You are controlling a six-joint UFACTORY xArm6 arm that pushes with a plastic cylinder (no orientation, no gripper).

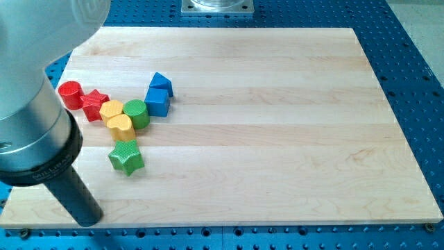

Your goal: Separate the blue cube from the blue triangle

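Note:
The blue cube [157, 103] sits on the wooden board [277, 125] at the view's centre left. The blue triangle [160, 82] lies just above it, touching it. My rod comes down at the view's lower left, and my tip [86, 219] rests on the board near its bottom left corner, well below and to the left of both blue blocks.
Left of the cube lie a green cylinder [137, 112], a yellow hexagon [111, 110], a yellow heart [121, 127], a red star [94, 104] and a red cylinder [70, 94]. A green star [126, 157] lies below them. Blue perforated table [416, 83] surrounds the board.

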